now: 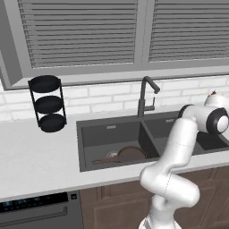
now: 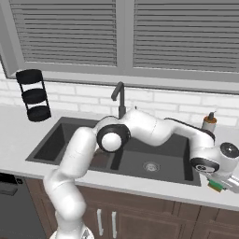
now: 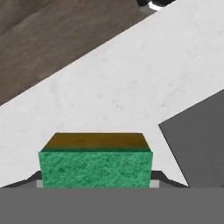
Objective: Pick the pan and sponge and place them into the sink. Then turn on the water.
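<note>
**Pan in the sink, sponge at our fingers: where this could slip**

Taking the sink (image 1: 89, 129) as our landmark and reading left to right: the black rack (image 1: 47, 103) stands on the counter (image 1: 36, 156) to the sink's left, well apart from it. The pan (image 1: 127, 153) already lies in the sink's left bowl, handle pointing left. The faucet (image 1: 144, 96) rises behind the divider, and we see no water running. To the sink's right, a bottle (image 2: 209, 122) stands near the wall.

Our gripper (image 2: 218, 185) is low over the counter's front edge, just right of the sink. The sponge (image 3: 95, 162) sits between the two finger tips, green face toward the camera, yellow layer underneath. The fingers look to flank it closely, yet we cannot tell whether they are pressing on it or merely beside it.

We judge the main risks so:
- If the grip is shallow, the soft sponge may squeeze out on lifting.
- It lies near the counter's edge, so a nudge could send it to the floor.
- Swinging back toward the sink, our bent arm passes close to the faucet and might strike it.
</note>
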Motion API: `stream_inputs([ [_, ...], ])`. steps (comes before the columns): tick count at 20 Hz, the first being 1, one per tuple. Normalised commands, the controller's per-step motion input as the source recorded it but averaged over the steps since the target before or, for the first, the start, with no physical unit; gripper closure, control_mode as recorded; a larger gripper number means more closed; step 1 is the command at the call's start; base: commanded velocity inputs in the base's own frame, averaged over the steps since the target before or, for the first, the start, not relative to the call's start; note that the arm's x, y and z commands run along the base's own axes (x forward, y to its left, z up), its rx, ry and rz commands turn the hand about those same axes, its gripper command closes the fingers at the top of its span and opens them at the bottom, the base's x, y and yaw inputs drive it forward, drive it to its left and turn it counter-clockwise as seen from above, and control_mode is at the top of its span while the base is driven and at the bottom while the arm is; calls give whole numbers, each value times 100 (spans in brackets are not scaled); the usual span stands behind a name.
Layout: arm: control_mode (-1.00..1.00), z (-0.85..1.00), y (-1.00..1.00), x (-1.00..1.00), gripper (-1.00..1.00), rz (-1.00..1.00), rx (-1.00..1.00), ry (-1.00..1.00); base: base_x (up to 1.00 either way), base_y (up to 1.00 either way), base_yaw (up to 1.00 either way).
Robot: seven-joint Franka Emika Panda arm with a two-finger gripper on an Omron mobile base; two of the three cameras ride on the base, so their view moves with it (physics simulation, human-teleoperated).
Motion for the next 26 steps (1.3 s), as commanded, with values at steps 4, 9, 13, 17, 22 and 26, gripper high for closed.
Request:
stream_inputs([
  [4,-100,61,95,-2,100,25,-24,0,0,0,0],
  [9,-100,30,100,-5,100,42,-40,7,0,0,0],
  [13,-100,10,99,-33,100,66,-36,5,0,0,0],
  [17,-100,14,92,-28,100,71,-32,10,0,0,0],
  [22,-100,27,78,-29,100,75,-31,17,0,0,0],
  [26,-100,38,76,-26,100,74,-30,20,0,0,0],
])
